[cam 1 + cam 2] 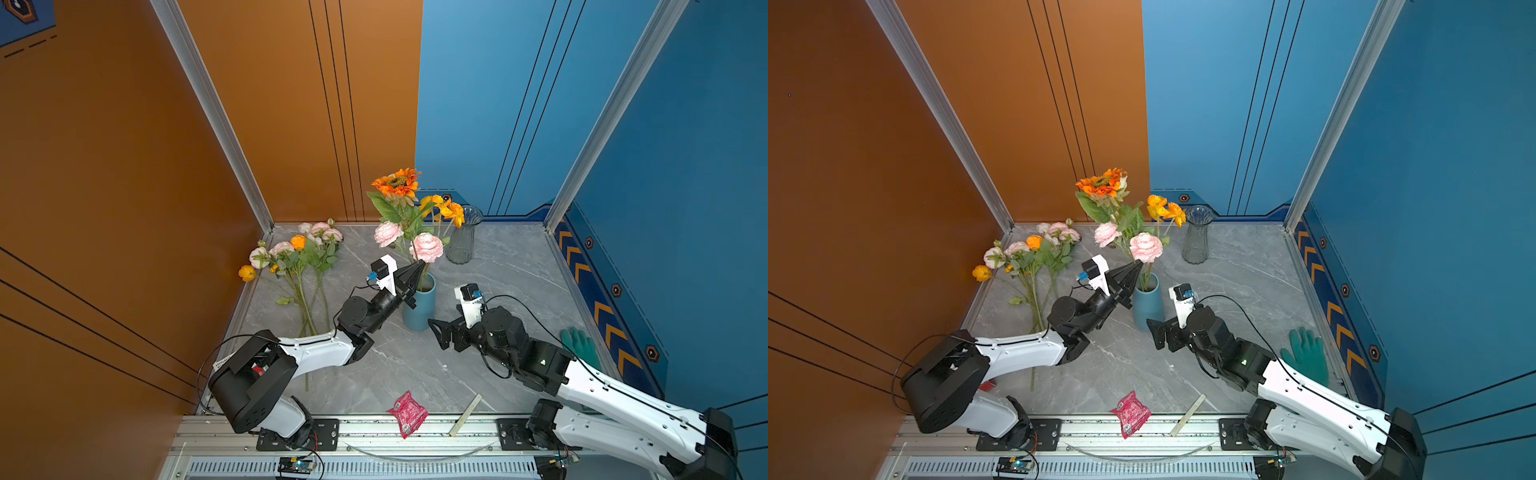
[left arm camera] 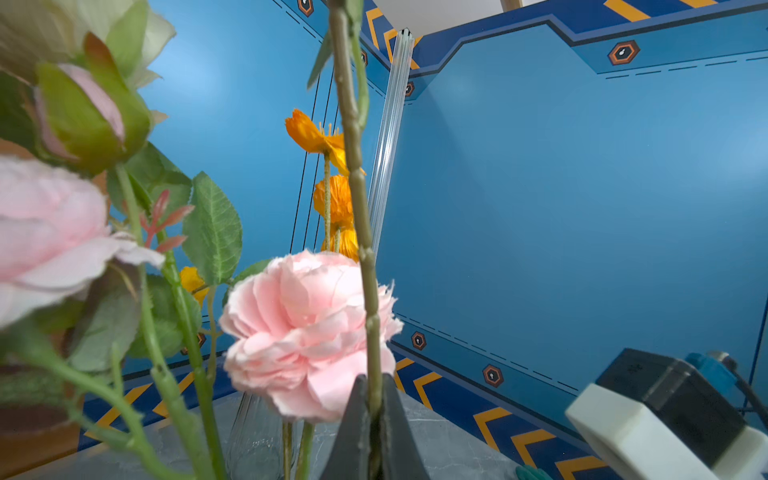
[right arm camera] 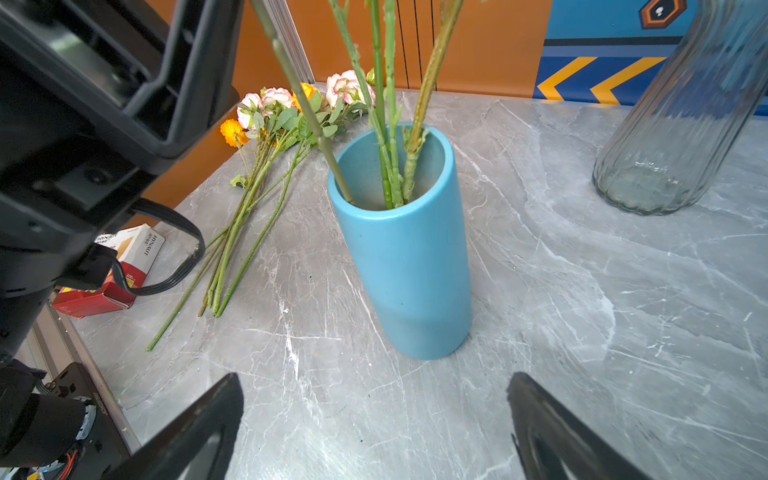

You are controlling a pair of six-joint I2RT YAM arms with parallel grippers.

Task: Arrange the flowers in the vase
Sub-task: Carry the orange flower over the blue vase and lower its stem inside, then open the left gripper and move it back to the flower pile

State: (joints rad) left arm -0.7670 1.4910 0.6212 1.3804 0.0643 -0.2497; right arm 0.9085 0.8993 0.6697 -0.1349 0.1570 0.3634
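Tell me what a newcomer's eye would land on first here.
The pink and orange blooms rising from the blue vase in the middle, where the left gripper is shut on one green stem. Loose flowers lie beside the orange wall, and an empty clear glass vase stands at the back.

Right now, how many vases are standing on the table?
2. A blue vase stands in the middle with flower stems in it; a clear glass vase stands empty at the back, near the blue wall.
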